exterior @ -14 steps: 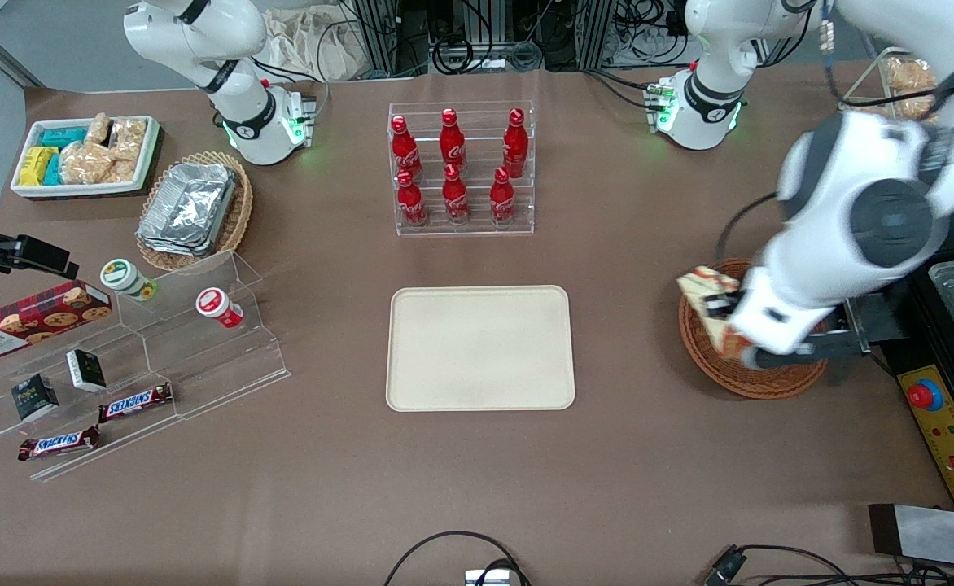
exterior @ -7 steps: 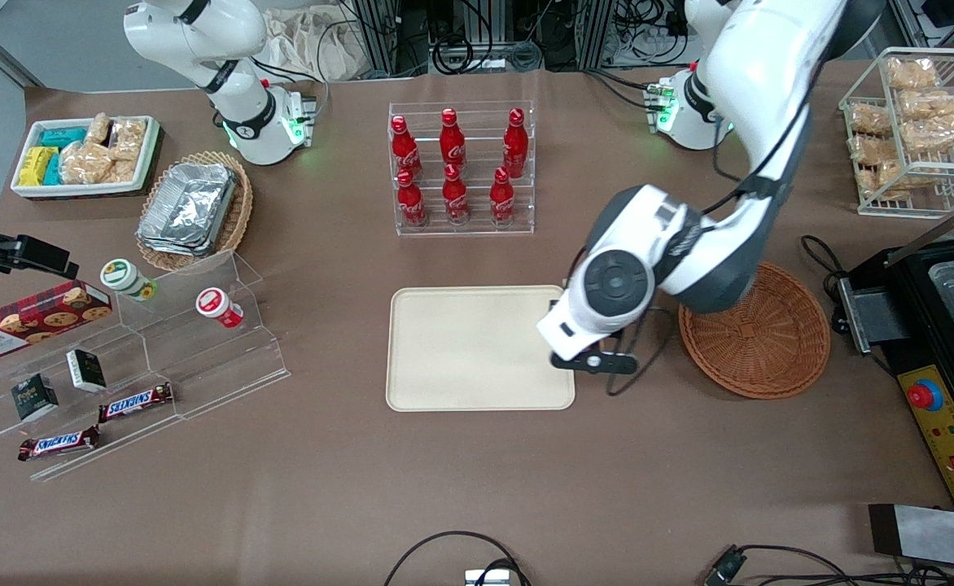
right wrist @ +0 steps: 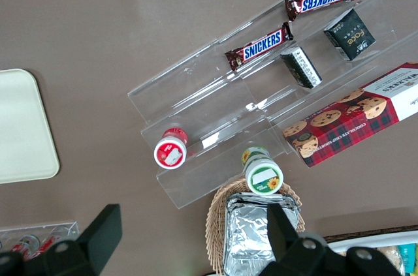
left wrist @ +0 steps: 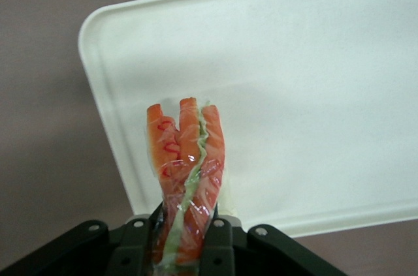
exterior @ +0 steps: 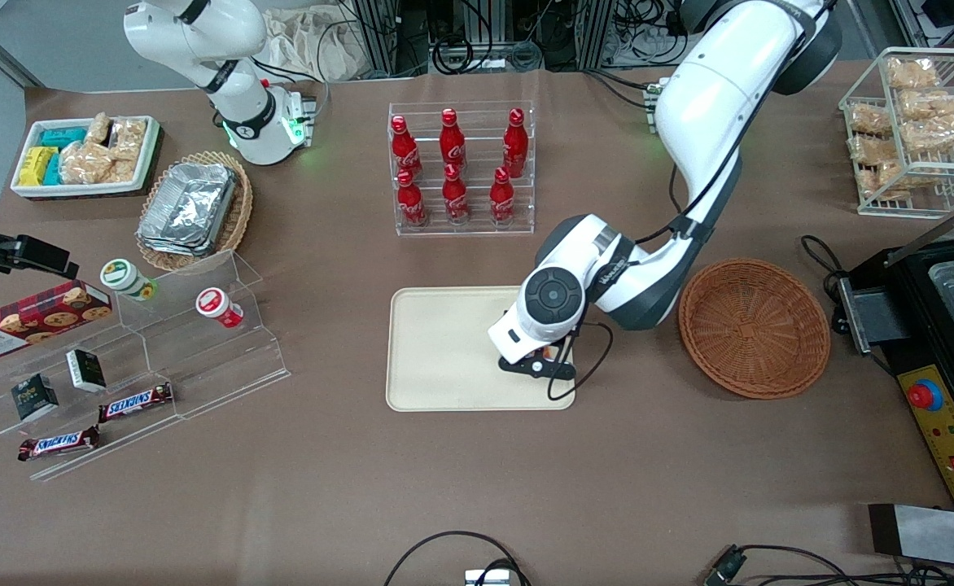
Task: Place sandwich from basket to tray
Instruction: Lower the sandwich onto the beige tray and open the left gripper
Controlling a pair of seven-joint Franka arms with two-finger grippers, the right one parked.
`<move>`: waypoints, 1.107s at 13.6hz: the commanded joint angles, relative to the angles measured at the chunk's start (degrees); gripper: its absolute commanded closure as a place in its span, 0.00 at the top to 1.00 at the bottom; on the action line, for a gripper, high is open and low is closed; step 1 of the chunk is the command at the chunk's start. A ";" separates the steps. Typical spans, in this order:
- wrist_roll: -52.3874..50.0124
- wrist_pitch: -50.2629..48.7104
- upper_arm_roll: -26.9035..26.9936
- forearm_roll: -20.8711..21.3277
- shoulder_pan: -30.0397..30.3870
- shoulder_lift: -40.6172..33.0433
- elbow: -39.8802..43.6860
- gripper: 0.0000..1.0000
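- I see the brown table (exterior: pixel 282 488) filling the front view from edge to edge, with cables along its upper and lower margins.
- My working left arm (exterior: pixel 705 106) sweeps down from the upper right of the frame to the centre, its wrist over the tray's corner nearest the basket.
- The tray (exterior: pixel 444 350), cream and low-rimmed, lies flat at the centre of the front view; the wrist camera shows its rounded corner (left wrist: pixel 104 28) and a broad bare floor under the load.
- The basket (exterior: pixel 754 325), reddish-brown wicker, sits at centre right, just beside the tray but not touching it; nothing lies in it.
- At upper centre a clear rack of six red bottles (exterior: pixel 461 163) stands farther from the front camera than the tray.
- At lower left, clear stepped shelves (exterior: pixel 159 358) carry two chocolate bars, small dark boxes, a cookie box and two round tubs.
- At upper left, a tan wicker basket of foil containers (exterior: pixel 192 207) sits beside a white bin of snack packets (exterior: pixel 86 155).
- At upper right, a wire rack of snack bags (exterior: pixel 908 122) stands near the table edge.
- The gripper (left wrist: pixel 186 246) hangs above the tray, its jaws pinched narrowly on the sandwich.
- The sandwich (left wrist: pixel 186 158), wrapped in clear film, shows orange-red layers and a pale green line, held on edge over the tray; I cannot tell whether it touches the tray's floor.
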 commanded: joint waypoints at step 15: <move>0.31 -8.98 1.95 0.65 3.53 -4.23 0.07 1.00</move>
